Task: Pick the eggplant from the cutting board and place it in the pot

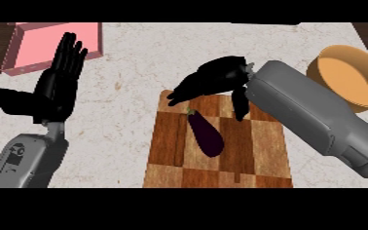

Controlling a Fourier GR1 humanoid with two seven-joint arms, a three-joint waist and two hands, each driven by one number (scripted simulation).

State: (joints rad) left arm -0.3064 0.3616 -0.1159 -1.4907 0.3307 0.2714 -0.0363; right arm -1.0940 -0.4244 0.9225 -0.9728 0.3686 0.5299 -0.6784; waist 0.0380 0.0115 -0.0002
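Note:
A dark purple eggplant (206,133) lies on the wooden cutting board (251,151), its stem pointing to the far left. My right hand (215,78) hovers over the board's far end, just beyond the eggplant, with fingers spread and relaxed and nothing in them. The thumb hangs down to the right of the eggplant. An orange pot (345,75) stands at the right edge, partly cut off and partly hidden by my right forearm. My left hand (57,83) rests open at the left, fingers up.
A pink container (54,44) sits at the far left corner, behind my left hand. The pale speckled counter (129,126) lies between the board and my left arm.

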